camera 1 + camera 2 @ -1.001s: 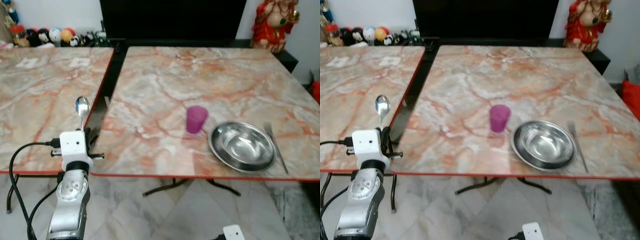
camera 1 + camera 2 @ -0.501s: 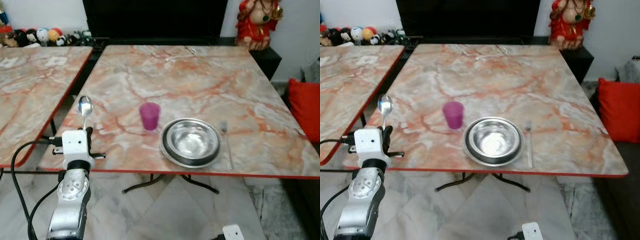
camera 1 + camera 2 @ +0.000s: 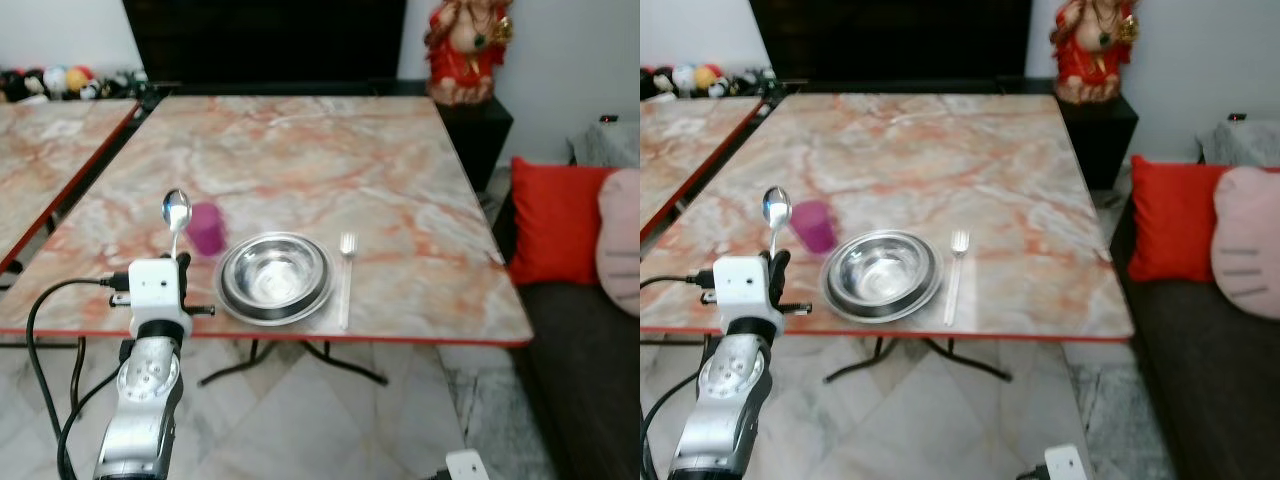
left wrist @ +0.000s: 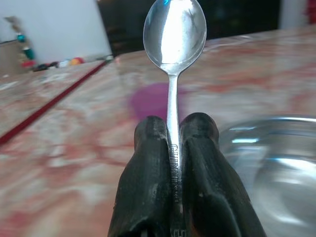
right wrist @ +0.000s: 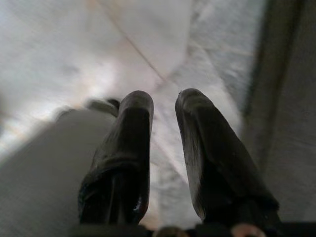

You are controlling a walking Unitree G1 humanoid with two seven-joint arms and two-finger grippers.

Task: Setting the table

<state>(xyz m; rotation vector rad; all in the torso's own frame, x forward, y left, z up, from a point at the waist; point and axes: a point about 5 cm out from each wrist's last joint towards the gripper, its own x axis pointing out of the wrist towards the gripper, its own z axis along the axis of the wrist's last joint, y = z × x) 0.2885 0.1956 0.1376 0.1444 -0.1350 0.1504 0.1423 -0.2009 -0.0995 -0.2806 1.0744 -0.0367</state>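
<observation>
My left gripper [image 3: 180,264] is shut on the handle of a steel spoon [image 3: 176,210], held upright with its bowl up [image 4: 174,29]; the black fingers [image 4: 150,163] pinch the handle. It hovers at the near edge of the marble table [image 3: 300,140]. Just beyond it stands a purple cup [image 3: 207,228]. To its right sits a steel bowl [image 3: 274,277], with a fork [image 3: 345,280] lying along the bowl's right side. My right gripper [image 5: 164,101] hangs over the floor, fingers nearly together with nothing between them.
A second marble table [image 3: 45,140] stands to the left across a narrow gap. A dark sofa [image 3: 585,360] with a red cushion [image 3: 555,220] and a pink one [image 3: 620,240] is on the right. A red statue [image 3: 465,50] stands behind the table.
The whole picture has slid left, so the camera has turned or moved right; sofa and cushions have come into view. The left gripper still holds the spoon upright.
</observation>
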